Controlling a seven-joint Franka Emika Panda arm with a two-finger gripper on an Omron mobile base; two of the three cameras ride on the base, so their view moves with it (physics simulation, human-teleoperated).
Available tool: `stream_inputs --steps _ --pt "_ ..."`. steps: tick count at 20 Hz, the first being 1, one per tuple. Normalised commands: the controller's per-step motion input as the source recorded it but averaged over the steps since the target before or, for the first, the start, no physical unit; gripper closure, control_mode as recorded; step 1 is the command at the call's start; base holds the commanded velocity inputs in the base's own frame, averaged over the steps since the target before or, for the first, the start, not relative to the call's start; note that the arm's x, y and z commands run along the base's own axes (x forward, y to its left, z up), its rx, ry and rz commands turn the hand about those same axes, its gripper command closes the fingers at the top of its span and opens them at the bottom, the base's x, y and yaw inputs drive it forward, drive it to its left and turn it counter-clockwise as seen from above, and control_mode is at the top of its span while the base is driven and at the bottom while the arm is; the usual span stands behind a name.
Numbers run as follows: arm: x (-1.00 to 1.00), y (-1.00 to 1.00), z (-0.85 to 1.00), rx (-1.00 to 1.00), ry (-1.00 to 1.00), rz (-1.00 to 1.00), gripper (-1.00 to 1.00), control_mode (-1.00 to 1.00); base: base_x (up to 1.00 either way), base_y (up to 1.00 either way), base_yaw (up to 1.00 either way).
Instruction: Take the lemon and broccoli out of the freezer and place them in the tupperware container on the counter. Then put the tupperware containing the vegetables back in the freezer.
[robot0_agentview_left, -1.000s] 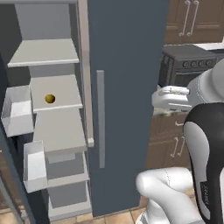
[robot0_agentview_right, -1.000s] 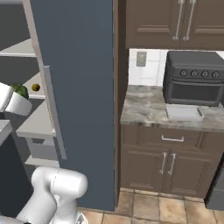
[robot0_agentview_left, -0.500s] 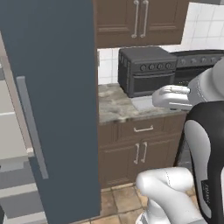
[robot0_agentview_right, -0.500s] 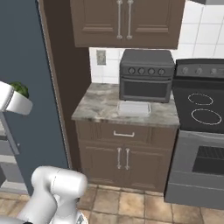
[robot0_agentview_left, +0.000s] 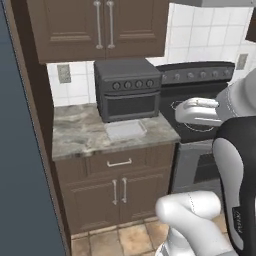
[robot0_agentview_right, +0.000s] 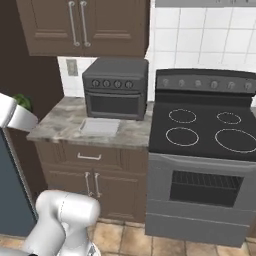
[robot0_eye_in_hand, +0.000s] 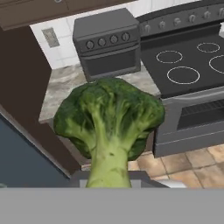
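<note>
The broccoli (robot0_eye_in_hand: 109, 116), dark green with a pale stem, stands large in the hand view with my gripper (robot0_eye_in_hand: 109, 178) shut on its stem. From the right base view a bit of the broccoli (robot0_agentview_right: 22, 102) peeks over my white hand at the left edge. The tupperware container (robot0_agentview_left: 125, 130) (robot0_agentview_right: 100, 126) lies on the counter (robot0_agentview_left: 75, 135) (robot0_agentview_right: 60, 125) in front of a toaster oven, holding nothing. My hand hangs in the air well short of the counter. The freezer (robot0_agentview_left: 20, 175) shows as a blue-grey door at the left edge. The lemon is out of view.
A dark toaster oven (robot0_agentview_left: 127, 87) (robot0_agentview_right: 116, 87) fills the back of the counter. A black stove (robot0_agentview_right: 205, 130) with four burners stands right of it. Brown cabinets hang above and sit below the counter. The floor is tiled.
Both base views have swept right, from the open freezer shelves to the counter and stove, so the base has moved. The broccoli has stayed in my shut gripper.
</note>
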Motion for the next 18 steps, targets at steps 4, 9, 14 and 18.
stream_inputs --steps 4,9,14,18 --pt "0.0 0.0 0.0 0.0 0.0 0.0 1.0 1.0 0.76 -0.54 0.0" --pt "0.0 0.0 0.0 0.0 0.0 0.0 1.0 1.0 0.82 -0.12 0.03" --pt "0.0 0.0 0.0 0.0 0.0 0.0 1.0 1.0 0.65 0.0 0.04" --pt "0.12 0.0 -0.11 0.0 0.01 0.01 1.0 -1.0 0.4 0.0 0.03"
